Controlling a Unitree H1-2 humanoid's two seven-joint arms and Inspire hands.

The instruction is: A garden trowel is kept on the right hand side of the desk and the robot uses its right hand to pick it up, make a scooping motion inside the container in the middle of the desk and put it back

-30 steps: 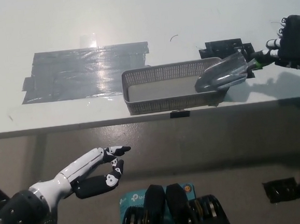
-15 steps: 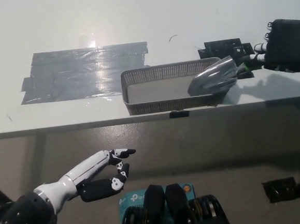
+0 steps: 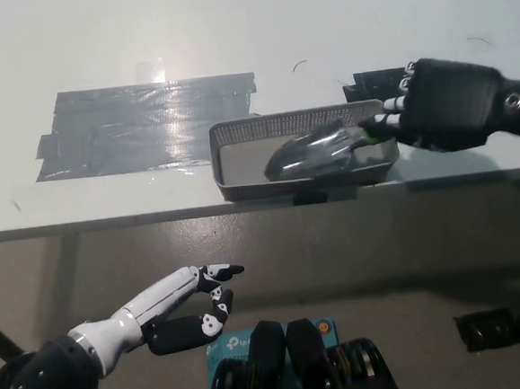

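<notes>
Left hand (image 3: 174, 305) idle at lower left, below the desk (image 3: 95, 45) edge, fingers spread, empty. Container (image 3: 232, 186) sits mid-desk near the front edge. Trowel (image 3: 311, 152) blade is above it. Right hand (image 3: 446, 103) is clamped on the trowel handle at the container's right end.

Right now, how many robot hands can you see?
2. The white left hand rests low on the left, in front of the desk, open and holding nothing. The black right hand is on the right above the desk, holding the trowel over the container.
</notes>
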